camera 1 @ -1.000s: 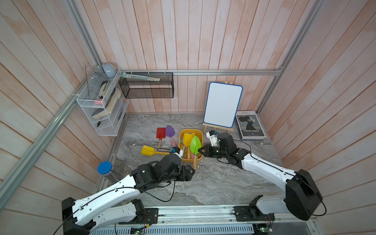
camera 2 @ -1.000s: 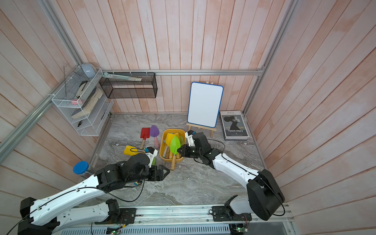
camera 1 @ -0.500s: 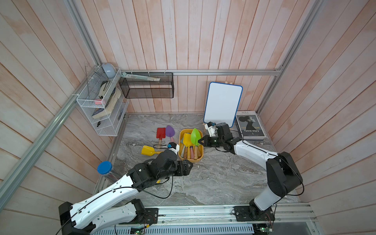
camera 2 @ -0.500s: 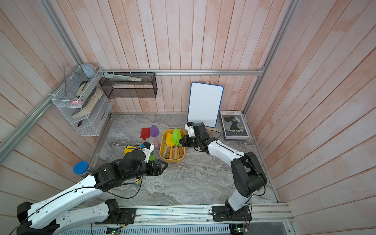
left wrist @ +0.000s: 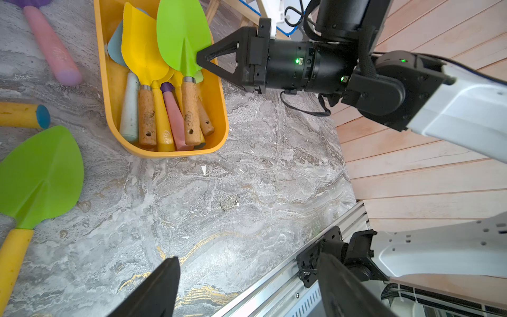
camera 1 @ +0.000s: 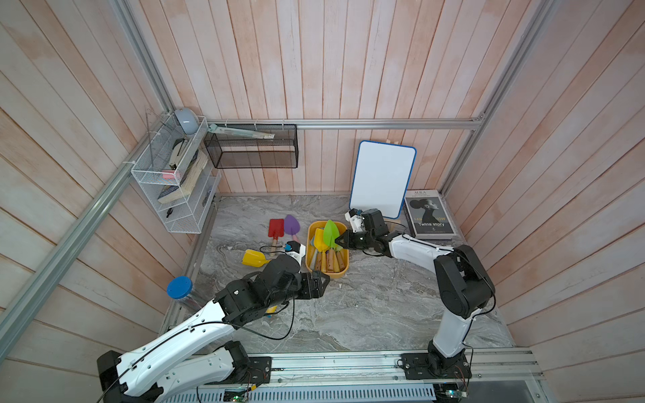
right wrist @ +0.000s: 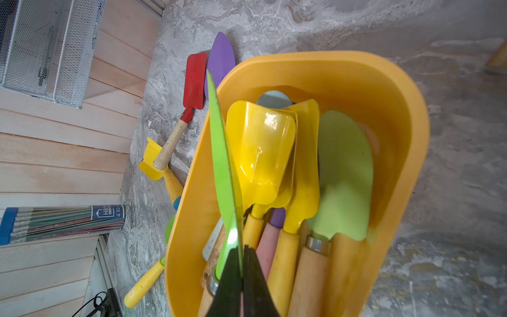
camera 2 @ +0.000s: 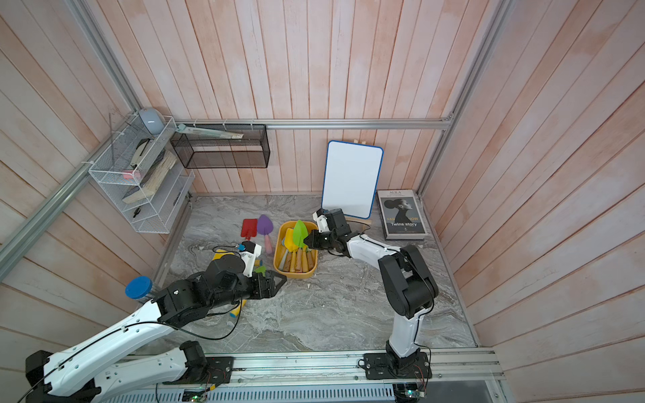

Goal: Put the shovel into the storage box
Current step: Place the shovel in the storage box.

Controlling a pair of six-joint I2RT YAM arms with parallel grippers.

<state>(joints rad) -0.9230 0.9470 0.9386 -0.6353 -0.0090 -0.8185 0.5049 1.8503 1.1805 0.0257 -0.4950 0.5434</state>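
The storage box (camera 1: 309, 244) sits toward the back edge of the tabletop (camera 1: 366, 307), about midway along it, already stacked with shovels. On top of that heap lies the green shovel (left wrist: 182, 35). Its blade points to the back end of the box, and its wooden handle rests on top of the other handles at the near end.

The right gripper (left wrist: 199, 59) reaches in over the box's right wall, its jaws pressed together on the thin edge of the green blade, close to the neck. That pinch was already in place before the shovel was lowered in, while the handle was still clear of its neighbours. From the right wrist view the blade (right wrist: 223, 164) shows edge-on, running straight out from between the jaws. By my reckoning the shovel is as good as in, and letting go is what remains.

The left gripper (camera 1: 323, 281) hangs just off the box's near end with its jaws spread wide and holding nothing, out of the other arm's way. It may be placed for the pieces lying loose on the tabletop. Those are a red shovel (camera 1: 275, 228) and a purple shovel (camera 1: 291, 225) beside the box's left wall, a yellow shovel (camera 1: 254, 258) nearer the left edge, and a second green shovel (left wrist: 41, 175) under the left arm.
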